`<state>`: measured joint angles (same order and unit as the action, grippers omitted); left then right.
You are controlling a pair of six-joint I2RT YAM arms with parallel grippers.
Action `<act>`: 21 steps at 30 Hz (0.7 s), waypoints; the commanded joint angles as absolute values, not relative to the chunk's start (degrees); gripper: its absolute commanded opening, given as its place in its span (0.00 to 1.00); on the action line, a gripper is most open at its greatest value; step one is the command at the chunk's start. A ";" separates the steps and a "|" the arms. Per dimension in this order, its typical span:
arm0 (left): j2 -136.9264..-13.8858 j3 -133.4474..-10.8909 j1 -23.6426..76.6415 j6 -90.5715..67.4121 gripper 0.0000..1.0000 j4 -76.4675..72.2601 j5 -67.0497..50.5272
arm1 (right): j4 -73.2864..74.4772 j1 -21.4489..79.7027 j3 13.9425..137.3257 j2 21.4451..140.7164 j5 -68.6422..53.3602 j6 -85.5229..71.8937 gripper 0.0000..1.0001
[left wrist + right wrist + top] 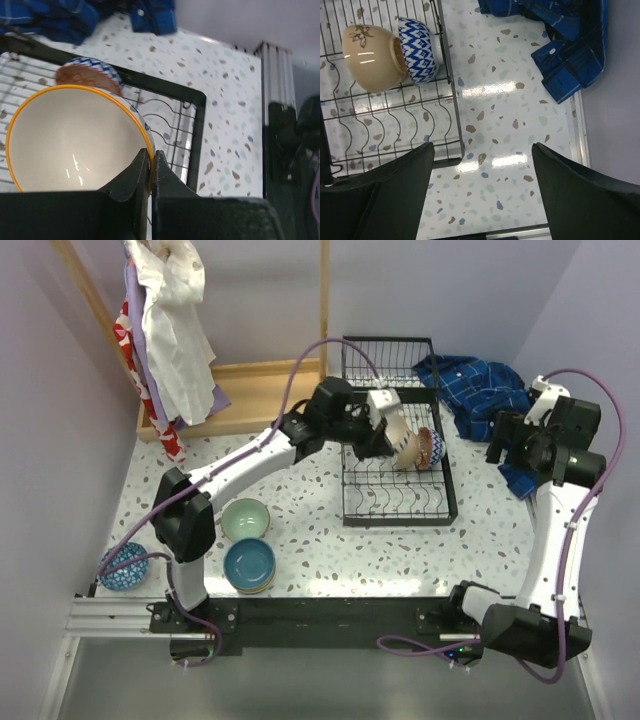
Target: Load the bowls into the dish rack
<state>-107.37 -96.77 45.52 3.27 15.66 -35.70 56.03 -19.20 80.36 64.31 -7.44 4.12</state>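
Left gripper pinches the yellow-rimmed beige bowl by its rim, above the dish rack, just beside the blue-patterned bowl at upper left. Right gripper is spread wide, farther off.

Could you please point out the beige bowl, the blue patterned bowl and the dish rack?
beige bowl (370, 57): right wrist view, on its outer side.
blue patterned bowl (417, 50): right wrist view, on its patterned outer wall.
dish rack (200, 135): left wrist view, on its black frame edge.
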 commanded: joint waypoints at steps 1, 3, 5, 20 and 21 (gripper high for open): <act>-103.36 -89.13 41.40 -21.86 0.00 -18.13 -38.94 | 49.66 -18.46 80.16 64.68 -6.25 8.61 0.84; -105.19 -86.49 39.82 -30.61 0.00 -24.66 -39.81 | 49.57 -18.46 79.72 65.04 -4.14 8.88 0.83; -106.52 -83.00 39.03 -37.23 0.00 -35.38 -39.03 | 49.39 -18.46 79.02 65.39 -3.26 8.44 0.84; -118.30 -85.61 37.53 -68.28 0.00 -43.69 -24.26 | 51.15 -18.11 80.24 70.84 0.62 7.65 0.82; -118.74 -85.61 37.62 -70.73 0.00 -43.25 -24.17 | 51.15 -18.19 79.90 70.84 0.70 7.65 0.82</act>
<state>-118.91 -81.80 38.11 -60.90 -38.96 -27.22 51.88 -18.35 79.13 70.19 -0.97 7.57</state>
